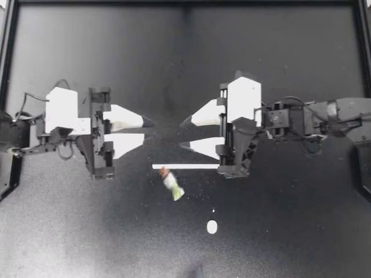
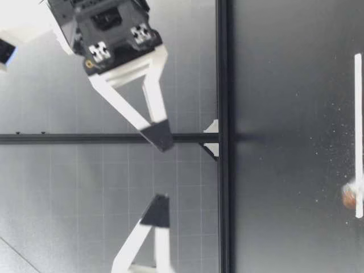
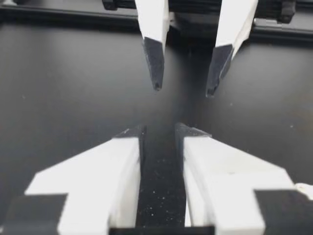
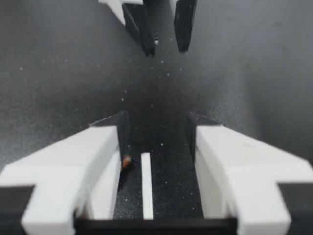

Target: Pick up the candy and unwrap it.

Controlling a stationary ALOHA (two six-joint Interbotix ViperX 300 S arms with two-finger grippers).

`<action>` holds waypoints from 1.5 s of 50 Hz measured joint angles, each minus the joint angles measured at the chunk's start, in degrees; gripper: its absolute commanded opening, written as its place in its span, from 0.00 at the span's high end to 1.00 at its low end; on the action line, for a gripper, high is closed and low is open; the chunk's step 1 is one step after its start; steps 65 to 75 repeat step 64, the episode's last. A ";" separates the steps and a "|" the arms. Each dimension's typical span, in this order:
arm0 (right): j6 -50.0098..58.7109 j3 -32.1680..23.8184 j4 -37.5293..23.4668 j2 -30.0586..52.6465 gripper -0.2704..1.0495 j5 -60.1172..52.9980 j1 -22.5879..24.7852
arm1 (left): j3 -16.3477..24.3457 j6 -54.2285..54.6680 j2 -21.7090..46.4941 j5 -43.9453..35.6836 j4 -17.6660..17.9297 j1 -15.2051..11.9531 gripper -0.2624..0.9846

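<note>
The candy, in a green and white wrapper with a brown end, lies on the black table beside a white strip. My left gripper and right gripper face each other tip to tip, farther back on the table than the candy. Both are open and hold nothing; the left one's gap is narrow. In the right wrist view the strip lies under my right gripper, and the candy's brown end shows beside one finger. In the low view the candy rests on the table, with both grippers well above it.
A small white spot lies on the table in front of the candy. A black frame borders the table at the back and sides. The left wrist view shows my right gripper just ahead of my left gripper.
</note>
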State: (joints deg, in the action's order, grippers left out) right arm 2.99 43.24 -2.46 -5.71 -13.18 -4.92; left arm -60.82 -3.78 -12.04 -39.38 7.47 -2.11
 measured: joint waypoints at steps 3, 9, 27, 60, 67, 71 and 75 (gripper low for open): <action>0.00 0.88 0.00 -0.70 0.44 -1.41 0.00 | -0.18 0.00 -0.62 0.00 -0.09 0.00 0.68; 0.35 2.99 0.00 -2.37 0.45 -5.98 0.00 | -0.35 -0.09 -1.76 0.00 -0.26 0.00 0.68; 0.53 7.12 0.00 -4.57 0.45 -16.35 0.00 | -0.53 -0.18 -3.87 0.00 -0.79 0.00 0.68; 0.18 7.21 0.00 -5.54 0.45 -18.90 0.00 | -1.05 -0.18 -8.35 0.00 -0.79 0.00 0.68; 0.18 7.21 0.00 -5.54 0.45 -18.90 0.00 | -1.05 -0.18 -8.35 0.00 -0.79 0.00 0.68; 0.18 7.21 0.00 -5.54 0.45 -18.90 0.00 | -1.05 -0.18 -8.35 0.00 -0.79 0.00 0.68; 0.18 7.21 0.00 -5.54 0.45 -18.90 0.00 | -1.05 -0.18 -8.35 0.00 -0.79 0.00 0.68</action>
